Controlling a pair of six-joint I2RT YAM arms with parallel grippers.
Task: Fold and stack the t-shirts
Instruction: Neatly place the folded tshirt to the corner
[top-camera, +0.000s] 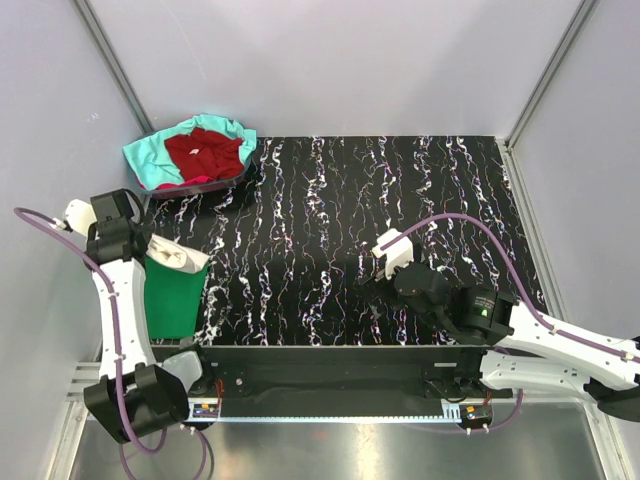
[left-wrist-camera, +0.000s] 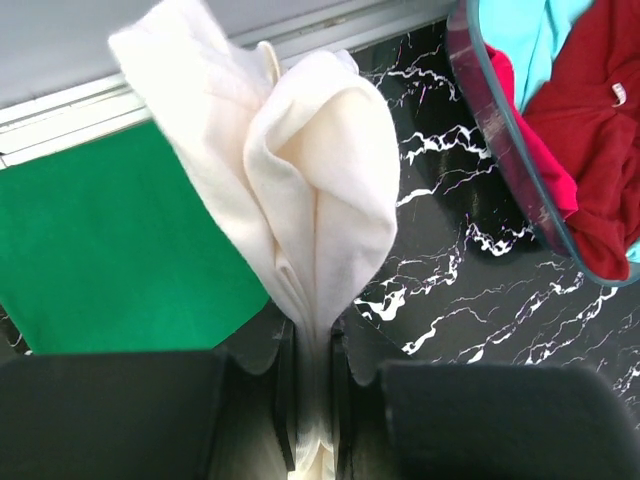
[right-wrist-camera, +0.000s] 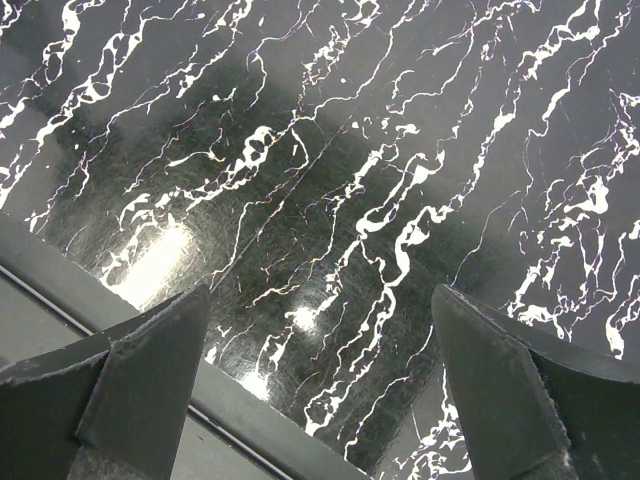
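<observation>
From the top camera, the black counter with white marble veining (top-camera: 330, 200) carries a dark-rimmed tub (top-camera: 240, 172) in its far left corner. A crumpled dark red cotton t-shirt (top-camera: 205, 152) lies on top of a teal t-shirt (top-camera: 145, 158) in the tub. At the near left edge a flat folded green t-shirt (top-camera: 175, 298) lies on the counter. The left end effector (top-camera: 158, 250) holds a bunched white t-shirt (top-camera: 180, 258) just above its far end. The right end effector (top-camera: 385, 268) hangs high over bare counter right of centre, well apart from all the cloth.

In the left wrist view, the left end effector (left-wrist-camera: 312, 400) is pressed together on a gathered fold of the white t-shirt (left-wrist-camera: 310, 200). The green t-shirt (left-wrist-camera: 110, 240) lies to one side of it. On the other side is the tub (left-wrist-camera: 500, 130) with the dark red t-shirt (left-wrist-camera: 590, 130) and the teal t-shirt (left-wrist-camera: 520, 30).

In the right wrist view, the right end effector (right-wrist-camera: 320, 390) is spread wide and holds nothing. Only the counter (right-wrist-camera: 350, 150) lies beneath it.
</observation>
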